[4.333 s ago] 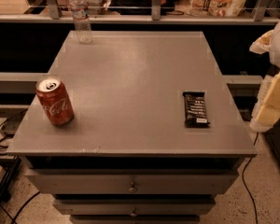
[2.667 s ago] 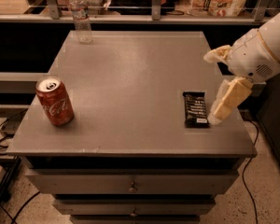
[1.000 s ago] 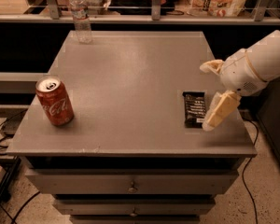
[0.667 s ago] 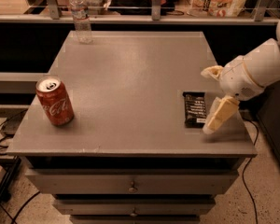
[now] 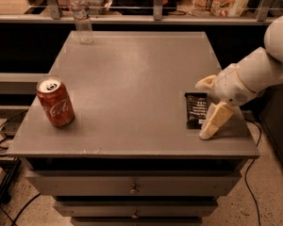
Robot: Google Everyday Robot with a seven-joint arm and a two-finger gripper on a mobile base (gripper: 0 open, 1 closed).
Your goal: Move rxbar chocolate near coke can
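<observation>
While the coke can (image 5: 55,102) is stood at the table's (image 5: 132,79) front-left, the rxbar chocolate (image 5: 195,108) is laid flat front-right, well apart.
A water bottle (image 5: 81,16) is parked back-left. The gripper (image 5: 203,109) is held at the bar's right edge, fingers spread apart, the lower one pointed down beside the bar's near end.

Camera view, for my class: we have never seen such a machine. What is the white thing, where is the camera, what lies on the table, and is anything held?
The white thing is a robot arm from the right, ending in a two-finger gripper, open, low over the front right of the table. The camera looks down from the front. On it: an rxbar chocolate lying flat beside the fingers, a coke can standing front left, a water bottle at the back. Nothing is lifted.
</observation>
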